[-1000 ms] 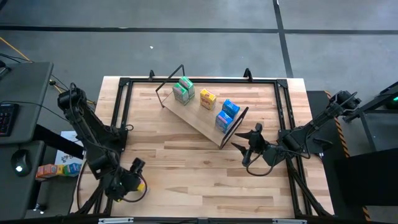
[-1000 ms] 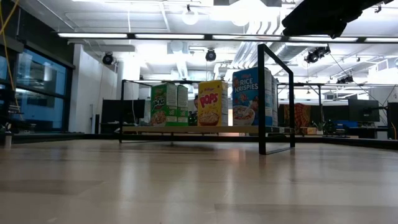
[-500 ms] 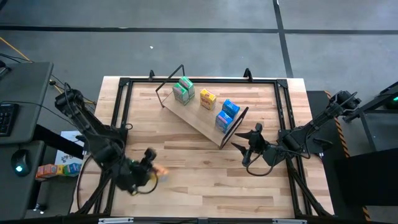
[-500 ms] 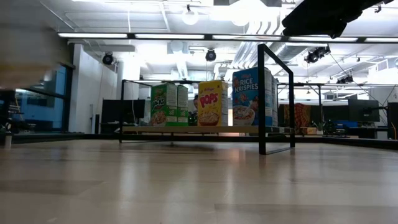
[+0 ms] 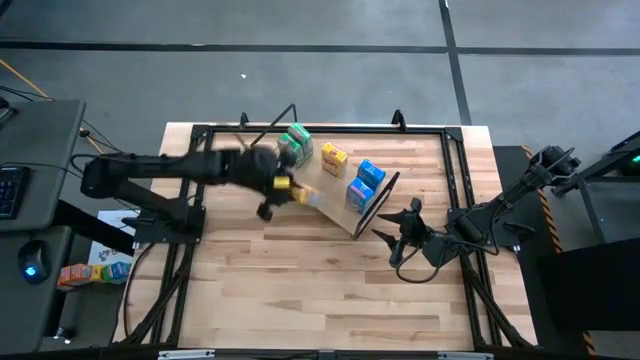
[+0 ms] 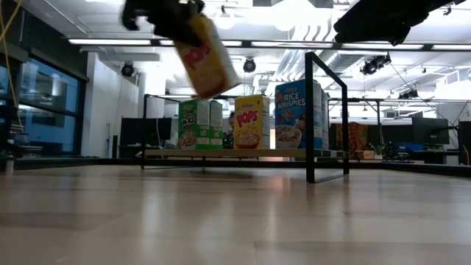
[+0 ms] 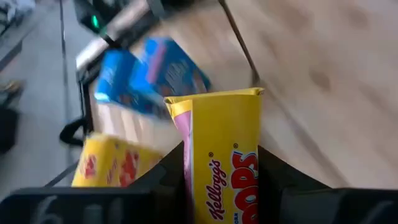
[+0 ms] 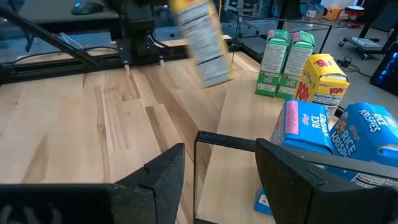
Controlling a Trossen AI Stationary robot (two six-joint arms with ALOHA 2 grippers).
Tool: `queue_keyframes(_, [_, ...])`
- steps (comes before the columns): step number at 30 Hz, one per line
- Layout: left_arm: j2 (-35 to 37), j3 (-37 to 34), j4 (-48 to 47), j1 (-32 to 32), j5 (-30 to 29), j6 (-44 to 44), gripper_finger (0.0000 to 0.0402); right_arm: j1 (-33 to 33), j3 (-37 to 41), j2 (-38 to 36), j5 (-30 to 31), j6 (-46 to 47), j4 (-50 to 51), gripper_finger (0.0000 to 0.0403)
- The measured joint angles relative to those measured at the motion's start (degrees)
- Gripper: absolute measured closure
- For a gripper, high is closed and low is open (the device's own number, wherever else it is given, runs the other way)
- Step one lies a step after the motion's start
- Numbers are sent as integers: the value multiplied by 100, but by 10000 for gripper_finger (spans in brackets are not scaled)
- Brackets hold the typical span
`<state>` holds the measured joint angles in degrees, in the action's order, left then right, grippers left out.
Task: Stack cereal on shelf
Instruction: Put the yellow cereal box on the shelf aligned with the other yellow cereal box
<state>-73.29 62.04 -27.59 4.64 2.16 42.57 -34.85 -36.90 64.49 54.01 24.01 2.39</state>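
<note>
Low view, left end effector (image 6: 173, 13) clamping tilted yellow Pops cereal box (image 6: 207, 57), red lettering, above shelf (image 6: 221, 153)

The high view looks straight down on the shelf (image 5: 325, 195). The low view faces it level from the table top. Both wrist views look at it from near, from opposite ends.

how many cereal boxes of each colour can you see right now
green cereal boxes: 2, on the shelf
yellow cereal boxes: 2, one on the shelf, one held by the left gripper
blue cereal boxes: 2, on the shelf
total: 6
</note>
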Motion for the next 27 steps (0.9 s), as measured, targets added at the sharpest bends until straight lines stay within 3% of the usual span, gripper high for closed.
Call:
queue_keyframes(3, [-105, 15, 299, 662, 1025, -215, 303, 0, -1, 0, -8, -4, 18, 218])
queue_keyframes(5, [-216, 20, 359, 872, 1108, -358, 303, 0, 1, -2, -6, -26, 36, 218])
queue_keyframes(9, [-621, 422, -97, 866, 932, -299, 304, 12, 1, -2, -9, -187, 6, 218])
queue_keyframes(14, [-1571, 1579, -1187, 730, -39, 201, 304, 39, -1, -2, -30, -177, -8, 218])
queue_keyframes(20, [-2625, 2560, -2222, 802, -58, 675, 304, 37, 0, -2, -220, -91, -6, 218])
queue_keyframes(27, [-3161, 2676, -1967, 934, -75, 1261, 303, 37, 1, -2, -364, -50, -6, 218])
